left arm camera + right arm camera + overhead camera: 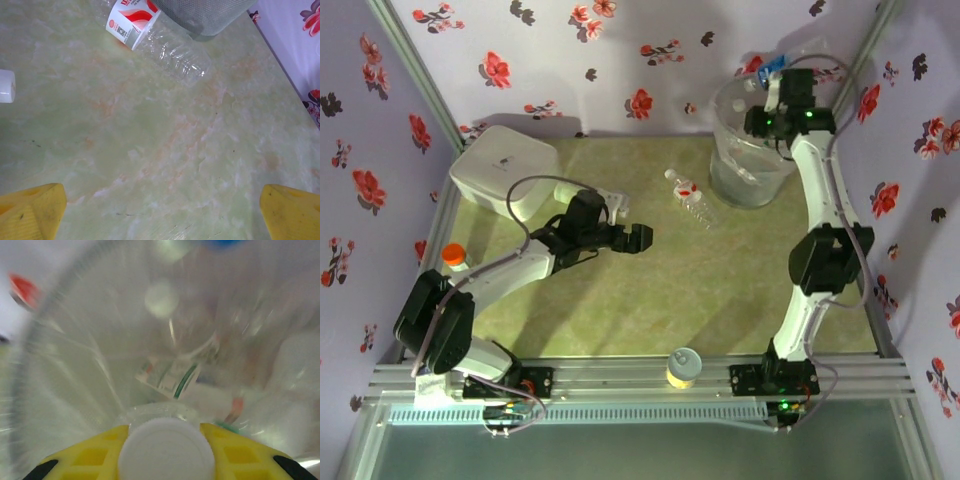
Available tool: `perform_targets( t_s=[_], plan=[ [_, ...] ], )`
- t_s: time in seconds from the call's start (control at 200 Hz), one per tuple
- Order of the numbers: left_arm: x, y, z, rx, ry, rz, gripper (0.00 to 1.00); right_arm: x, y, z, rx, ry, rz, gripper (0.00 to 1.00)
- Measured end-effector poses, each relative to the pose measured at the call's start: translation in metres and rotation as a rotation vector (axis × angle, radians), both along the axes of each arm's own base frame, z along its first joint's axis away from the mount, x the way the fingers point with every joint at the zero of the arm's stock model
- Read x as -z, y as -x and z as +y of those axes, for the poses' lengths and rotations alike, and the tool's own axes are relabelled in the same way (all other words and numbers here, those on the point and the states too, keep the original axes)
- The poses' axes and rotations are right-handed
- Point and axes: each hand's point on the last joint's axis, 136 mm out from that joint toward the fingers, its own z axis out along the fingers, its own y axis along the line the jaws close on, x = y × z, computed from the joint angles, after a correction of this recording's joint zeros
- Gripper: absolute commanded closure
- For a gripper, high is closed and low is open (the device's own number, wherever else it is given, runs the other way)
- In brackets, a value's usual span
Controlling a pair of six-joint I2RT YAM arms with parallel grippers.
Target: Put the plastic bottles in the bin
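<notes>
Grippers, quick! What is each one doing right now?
Left gripper: open, holding nothing.
Right gripper: shut on a plastic bottle, above the bin.

Lit brightly and evenly from above in the top external view, with only soft shadows under the left arm (510, 270) and behind the white box (505, 170) at the wall. Glints faintly on the clear bin (745, 180). Leans the frame posts (415, 75) toward the corners, wide-angle fashion. Looks crisp in the left wrist view on the marbled table (165, 150) and the red-labelled bottle (160, 40), softer on the yellow fingertips (30, 215) in the bottom corners. Smears heavily in the right wrist view: bin interior hazy and washed out, bottles inside (170, 377) mere pale shapes, just the white-capped bottle (165, 450) near the lens fairly defined.
</notes>
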Motion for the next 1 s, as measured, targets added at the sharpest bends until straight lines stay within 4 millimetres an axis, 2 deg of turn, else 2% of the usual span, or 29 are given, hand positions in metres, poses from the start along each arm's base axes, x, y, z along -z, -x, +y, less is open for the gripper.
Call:
perform_targets(
  t_s=[0.04, 0.16, 0.27, 0.42, 0.47, 0.595, 0.84, 0.92, 1.0],
  plan=[
    [0.001, 0.001, 0.0, 0.0, -0.003, 0.004, 0.0, 0.015, -0.004, 0.005, -0.019, -0.001, 0.026, 0.78],
    [0.002, 0.0, 0.001, -0.002, -0.006, 0.007, 0.0, 0.02, -0.004, 0.007, -0.025, 0.004, 0.037, 0.73],
    [0.002, -0.001, 0.003, -0.007, -0.006, 0.007, 0.0, 0.018, -0.001, 0.008, -0.025, 0.002, 0.036, 0.52],
    [0.002, -0.002, 0.004, -0.011, -0.006, 0.007, 0.0, 0.02, 0.015, 0.008, -0.024, 0.02, 0.099, 0.32],
    [0.002, -0.003, 0.004, -0.012, -0.006, 0.008, 0.0, 0.014, 0.018, 0.006, -0.015, 0.023, 0.106, 0.3],
    [0.004, -0.002, 0.003, -0.012, -0.002, 0.018, 0.0, -0.025, 0.024, 0.004, -0.004, 0.041, 0.028, 0.28],
    [0.001, -0.004, 0.003, -0.021, 0.014, 0.018, 0.0, -0.135, 0.064, -0.006, 0.038, 0.055, -0.237, 0.28],
    [0.001, -0.005, 0.004, -0.024, 0.014, 0.018, 0.0, -0.159, 0.07, -0.013, 0.063, 0.074, -0.309, 0.29],
    [0.003, -0.006, 0.006, -0.029, 0.013, 0.02, 0.0, -0.172, 0.067, -0.02, 0.093, 0.098, -0.362, 0.29]
  ],
)
